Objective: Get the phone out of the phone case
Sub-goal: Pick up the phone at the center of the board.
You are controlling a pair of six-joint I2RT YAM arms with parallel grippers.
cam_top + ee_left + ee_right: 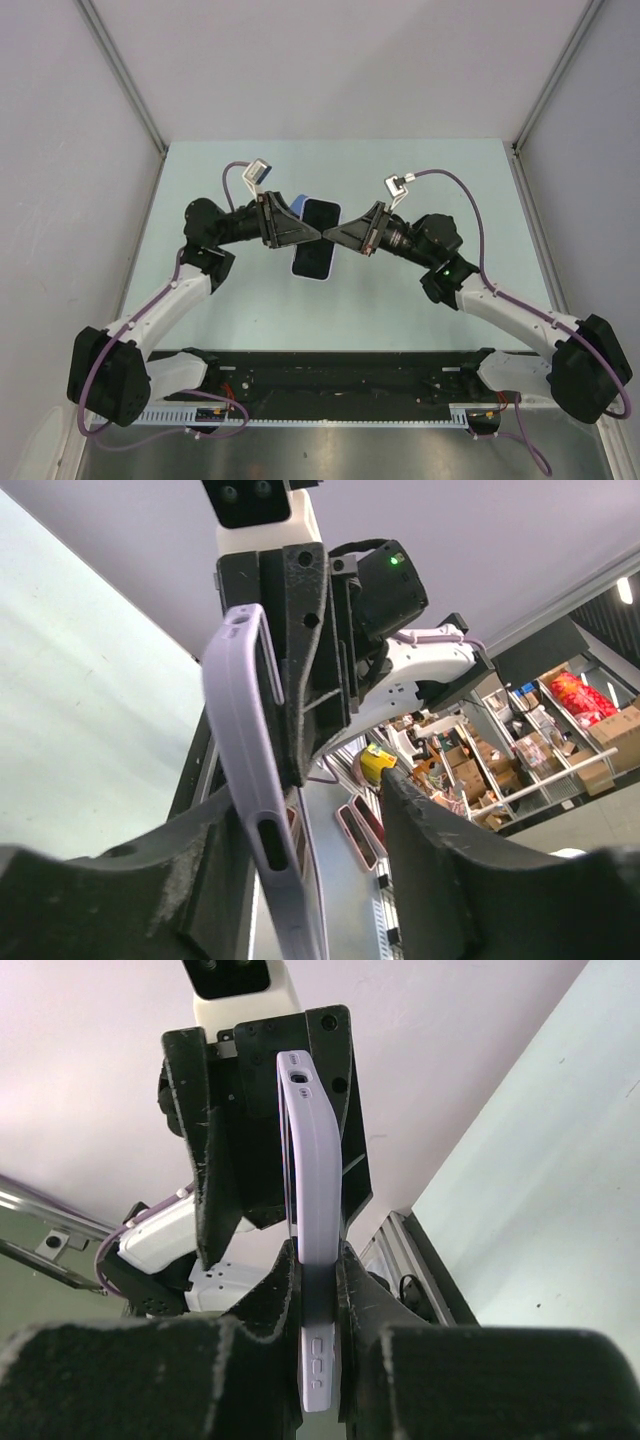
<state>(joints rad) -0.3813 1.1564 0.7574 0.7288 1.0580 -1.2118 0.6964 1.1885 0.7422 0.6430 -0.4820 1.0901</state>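
Top view: both arms reach in over the pale table (200,300) and meet at its middle. The left gripper (308,232) and right gripper (336,237) come tip to tip on the phone (313,260), which is held up off the table. Its dark screen faces up and the lavender case (311,277) shows as a rim around it, so the phone sits inside the case.

Left wrist view: I see the case (245,770) edge-on between my 2 left fingers. It lies against the finger on the left of the picture (120,890). The other finger (470,870) stands well apart from it, so the left gripper (310,810) is open and is not clamping the case. Opposite, the right gripper (295,680) grips the far part of the case.

Right wrist view: the right gripper (320,1290) is closed tight on the case (315,1210), its 2 fingers (270,1300) pressed against both faces of the edge. Beyond it, the left gripper (270,1120) stands spread either side of the case.
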